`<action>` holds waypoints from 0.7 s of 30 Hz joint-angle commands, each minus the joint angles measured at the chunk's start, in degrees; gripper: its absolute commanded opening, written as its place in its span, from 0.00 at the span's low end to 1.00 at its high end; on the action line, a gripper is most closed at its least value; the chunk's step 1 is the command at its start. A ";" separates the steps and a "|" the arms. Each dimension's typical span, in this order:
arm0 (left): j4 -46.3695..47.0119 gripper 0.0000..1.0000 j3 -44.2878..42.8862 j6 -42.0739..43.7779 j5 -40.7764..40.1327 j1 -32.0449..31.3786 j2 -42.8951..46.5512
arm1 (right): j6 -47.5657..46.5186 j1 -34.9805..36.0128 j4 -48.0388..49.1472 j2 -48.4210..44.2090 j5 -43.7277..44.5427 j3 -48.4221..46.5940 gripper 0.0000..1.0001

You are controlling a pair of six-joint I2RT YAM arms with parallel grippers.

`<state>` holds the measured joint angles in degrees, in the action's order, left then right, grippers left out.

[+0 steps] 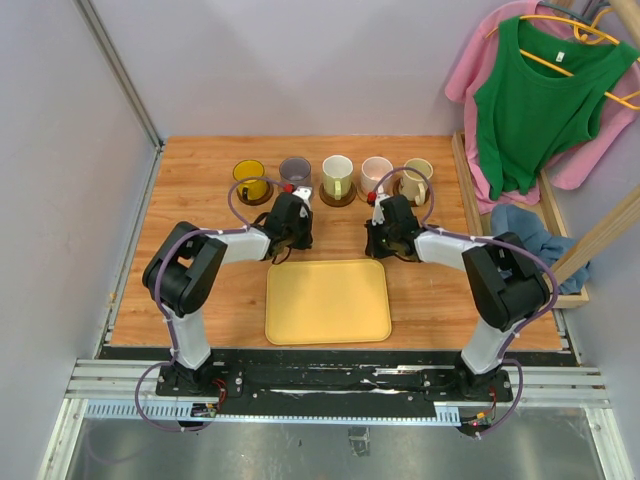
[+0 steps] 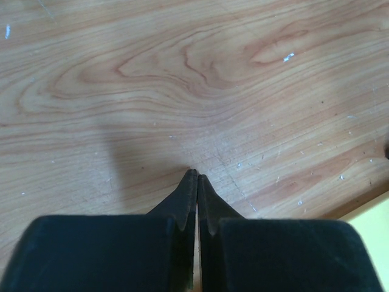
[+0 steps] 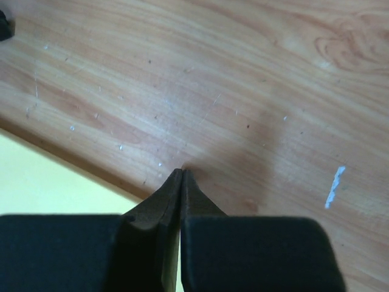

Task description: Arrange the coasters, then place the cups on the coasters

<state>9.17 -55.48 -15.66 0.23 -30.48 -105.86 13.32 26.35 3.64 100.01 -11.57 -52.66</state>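
Observation:
Five cups stand in a row along the back of the table, each on a round coaster (image 1: 337, 200): yellow (image 1: 249, 177), grey-purple (image 1: 295, 170), white with pale green (image 1: 337, 175), pink (image 1: 377, 172) and cream (image 1: 416, 178). My left gripper (image 1: 296, 241) (image 2: 197, 175) hangs shut and empty over bare wood, in front of the grey-purple cup. The right gripper (image 1: 384, 245) (image 3: 182, 172) is also shut on nothing, just in front of the pink cup. Neither wrist view shows a cup or a coaster.
A yellow rectangular tray (image 1: 328, 300) lies at the middle front, between the arms; its corner shows in both wrist views (image 2: 372, 213) (image 3: 42, 182). Green and pink garments (image 1: 540, 90) on hangers, a wooden frame and a blue cloth (image 1: 525, 230) crowd the right edge.

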 commanded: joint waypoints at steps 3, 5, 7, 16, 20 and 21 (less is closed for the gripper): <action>-2.17 0.00 1.41 0.70 1.03 -1.14 0.47 | 0.58 1.42 -2.07 -3.94 2.00 3.04 0.02; -2.55 0.00 1.43 0.71 1.11 -1.16 0.60 | 0.44 1.42 -2.59 -4.63 2.76 3.33 0.03; -2.71 0.00 1.64 0.72 1.18 -1.31 0.72 | 0.14 1.44 -3.10 -5.02 3.28 3.35 0.03; -3.72 0.00 2.84 0.07 1.11 -2.01 1.73 | 0.07 1.51 -3.85 -5.45 3.56 3.54 0.03; -3.91 0.00 3.35 -0.07 1.14 -2.30 1.98 | 0.22 1.60 -3.88 -5.88 3.40 3.78 0.04; -3.94 0.01 3.35 -0.14 1.10 -2.38 1.93 | 0.36 1.68 -3.92 -5.95 3.34 3.92 0.04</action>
<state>8.91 -53.67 -15.66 0.84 -31.97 -104.42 13.45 27.09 1.10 96.09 -8.95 -49.95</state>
